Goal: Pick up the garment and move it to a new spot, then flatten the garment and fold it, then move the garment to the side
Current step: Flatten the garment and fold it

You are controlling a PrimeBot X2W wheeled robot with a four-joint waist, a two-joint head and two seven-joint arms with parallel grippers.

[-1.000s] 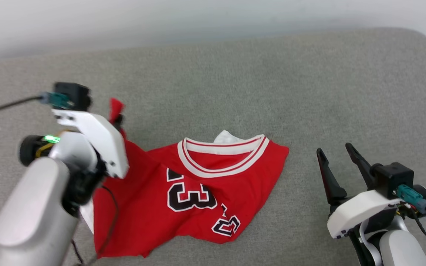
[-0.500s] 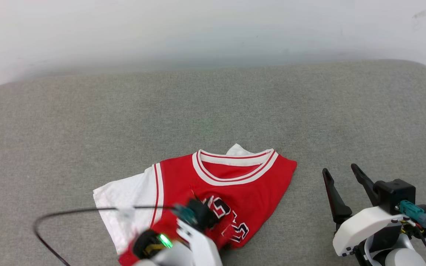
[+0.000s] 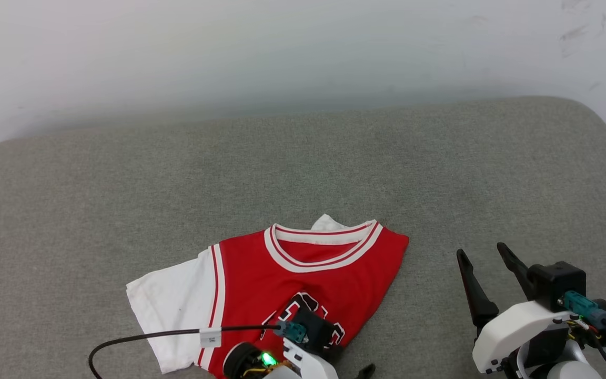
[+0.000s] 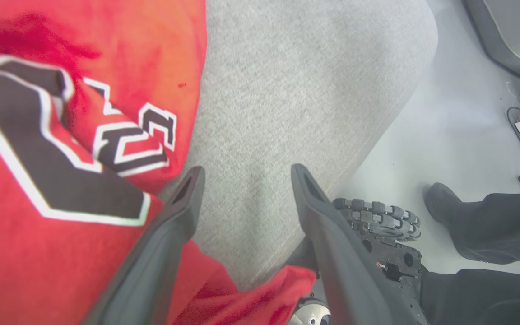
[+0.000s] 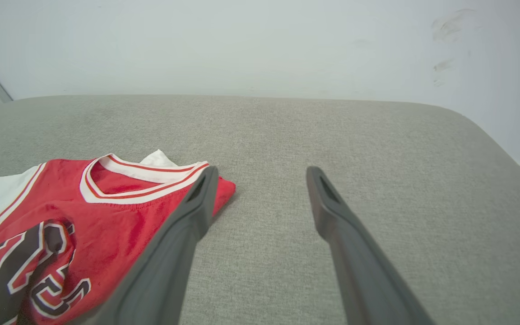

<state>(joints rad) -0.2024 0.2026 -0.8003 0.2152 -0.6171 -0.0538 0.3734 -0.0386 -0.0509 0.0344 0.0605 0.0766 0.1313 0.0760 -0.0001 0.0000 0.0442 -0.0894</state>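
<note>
Two grippers, one garment. Left gripper (image 4: 247,174), at 6 o'clock in the head view, has its tapered dark fingers spread with bare cushion between them. One finger crosses the red cloth's edge; whether it touches is unclear. Right gripper (image 3: 482,251), at 4 o'clock, is also spread and empty, beside the shirt. The garment (image 3: 303,263), a smooth red jersey with one white sleeve out at 8 o'clock, lies partly folded on the grey woven, round-cornered cushion (image 3: 334,158).
</note>
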